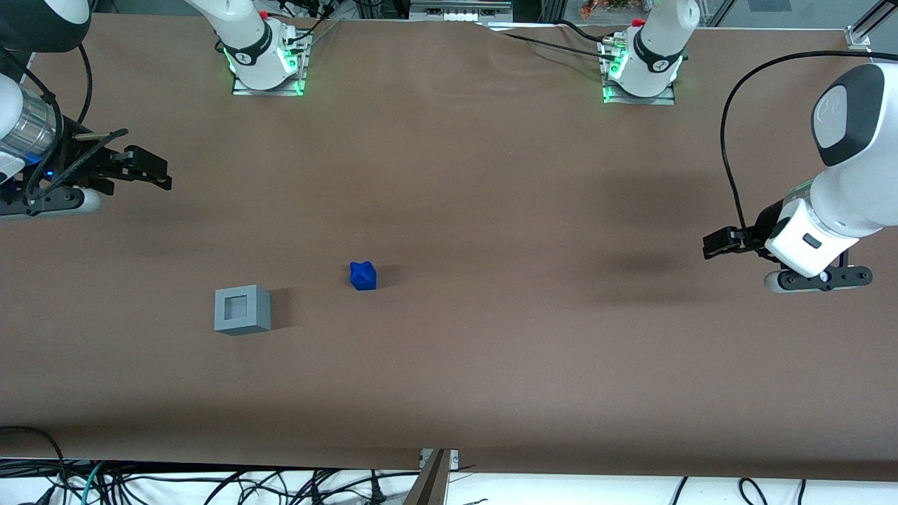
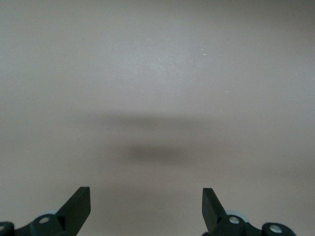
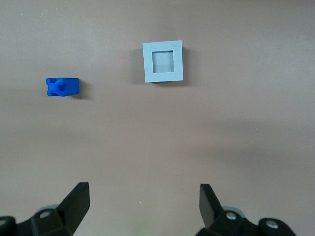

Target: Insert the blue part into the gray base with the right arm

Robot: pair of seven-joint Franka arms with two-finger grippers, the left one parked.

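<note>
At the working arm's end of the table, your gripper (image 1: 158,175) hangs above bare brown surface, well apart from both task pieces and farther from the front camera than either. In the right wrist view the gripper (image 3: 142,204) has its two black fingers (image 3: 78,199) spread wide with nothing between them. The right arm (image 1: 28,133) carrying it shows its silver wrist ring and a small blue light. The gray base (image 1: 242,309) sits upright on the table (image 1: 491,175), its square recess facing up and unfilled; the wrist view shows the same base (image 3: 163,62) as a thick-walled frame. The blue part (image 1: 363,275) lies on the table near the base but not touching it, a little farther from the front camera and more toward the parked arm's end. From the wrist camera the blue part (image 3: 62,87) shows its bumpy, notched face.
</note>
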